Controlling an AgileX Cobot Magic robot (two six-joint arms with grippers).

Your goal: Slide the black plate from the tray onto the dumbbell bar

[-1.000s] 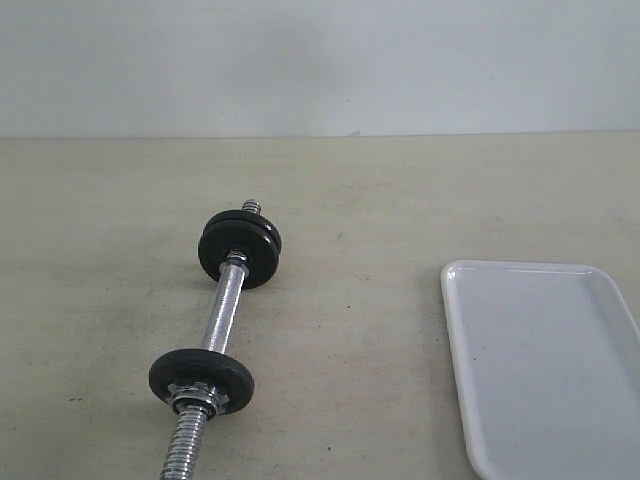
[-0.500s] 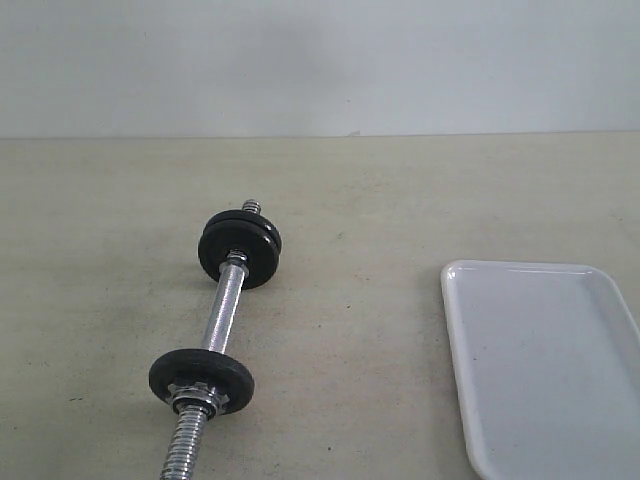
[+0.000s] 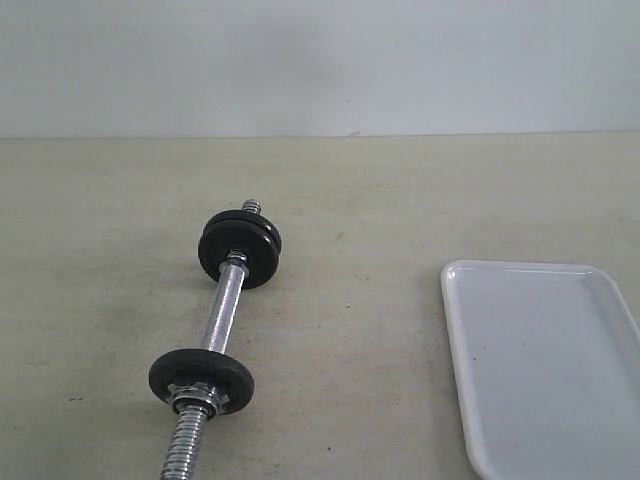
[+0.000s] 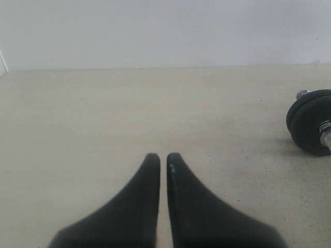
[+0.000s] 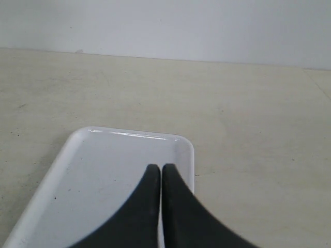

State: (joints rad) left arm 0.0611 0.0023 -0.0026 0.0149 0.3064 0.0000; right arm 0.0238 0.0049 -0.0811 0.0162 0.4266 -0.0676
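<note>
The dumbbell bar (image 3: 221,318) lies on the table left of centre, a chrome rod with a threaded near end. Two black discs sit stacked at its far end (image 3: 240,247), and one black disc (image 3: 201,378) sits near the front behind a silver nut. The far discs also show in the left wrist view (image 4: 312,122). The white tray (image 3: 545,370) lies at the right and holds nothing in sight; the right wrist view shows its rim (image 5: 124,134). No arm appears in the exterior view. My left gripper (image 4: 160,156) is shut and holds nothing. My right gripper (image 5: 158,167) hangs shut over the tray.
A pale wall (image 3: 320,65) closes off the back of the beige table (image 3: 400,200). The tray runs out of the exterior view at the right and front edges.
</note>
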